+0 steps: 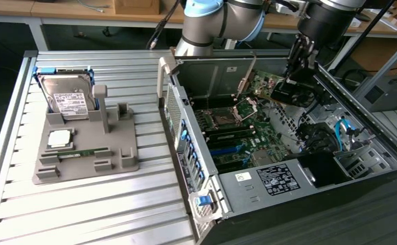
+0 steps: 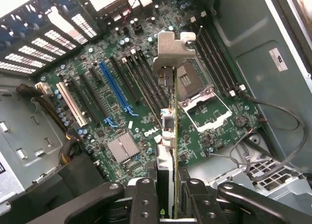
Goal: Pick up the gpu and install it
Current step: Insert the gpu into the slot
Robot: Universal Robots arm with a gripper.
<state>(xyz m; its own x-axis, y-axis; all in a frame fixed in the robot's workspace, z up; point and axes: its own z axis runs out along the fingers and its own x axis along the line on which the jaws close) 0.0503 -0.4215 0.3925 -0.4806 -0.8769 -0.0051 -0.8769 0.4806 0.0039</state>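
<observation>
Silver-bracketed gpu [image 2: 170,51], clamped edge-on between the gripper [image 2: 171,199] jaws, hangs over the motherboard [image 2: 112,102]: picked up, not yet seated.

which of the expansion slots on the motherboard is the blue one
The long blue slot, the only one of that colour. The white slot runs alongside it further off, and the black slots lie between the two.
</observation>
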